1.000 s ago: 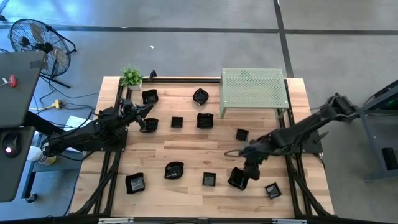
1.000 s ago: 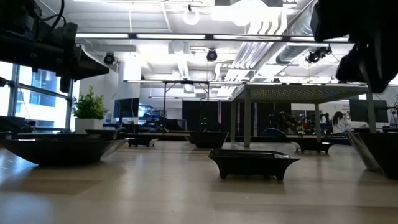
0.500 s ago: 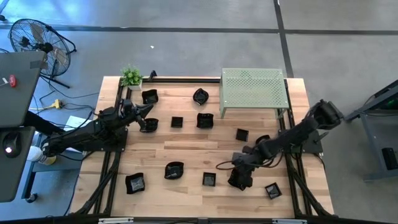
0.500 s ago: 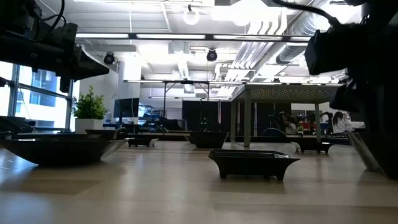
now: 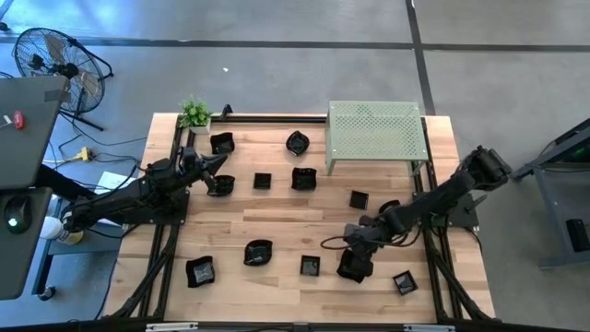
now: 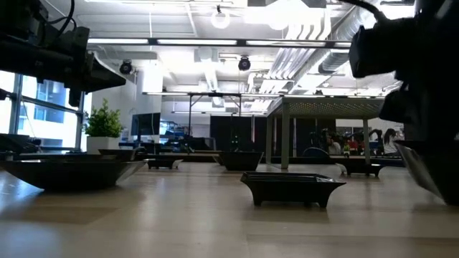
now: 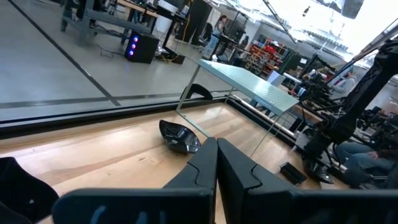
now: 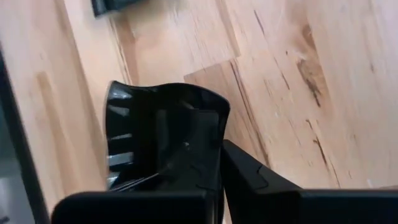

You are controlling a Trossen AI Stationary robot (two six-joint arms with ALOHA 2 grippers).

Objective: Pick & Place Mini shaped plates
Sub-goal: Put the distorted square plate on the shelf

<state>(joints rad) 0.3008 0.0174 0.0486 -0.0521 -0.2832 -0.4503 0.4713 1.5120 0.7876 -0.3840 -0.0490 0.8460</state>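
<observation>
Several small glossy black plates lie on the wooden table, among them a wavy one (image 5: 297,142), square ones (image 5: 263,181) (image 5: 310,266) and one near the right front (image 5: 404,282). My right gripper (image 5: 358,256) (image 8: 221,146) is shut on a wavy-edged plate (image 5: 353,266) (image 8: 161,130) at the near right of the table; this plate shows tilted at the low view's right edge (image 6: 427,172). My left gripper (image 5: 219,168) (image 7: 216,163) is shut and hovers at the far left, beside a plate (image 5: 220,185). It looks toward the wavy plate (image 7: 180,137). My right gripper pinches the wavy-edged plate by its side wall (image 8: 219,121). One finger (image 8: 189,165) lies inside the dish and the other (image 8: 252,171) outside it. The fingers come from above, slanting from the table's right. The plate sits tilted; whether its lower part touches the table cannot be told.
The pale green perforated stand (image 5: 376,134) stands at the far right of the table. A small potted plant (image 5: 194,112) sits at the far left corner. Black frame rails (image 5: 171,231) run along the table's sides. Bare wood lies between the plates in the middle.
My right arm has drawn in and sunk, and its wrist has shifted a little toward the table's left and near edge. The held plate stays at about the same spot in the high view and shows slightly larger and tilted in the low view.
</observation>
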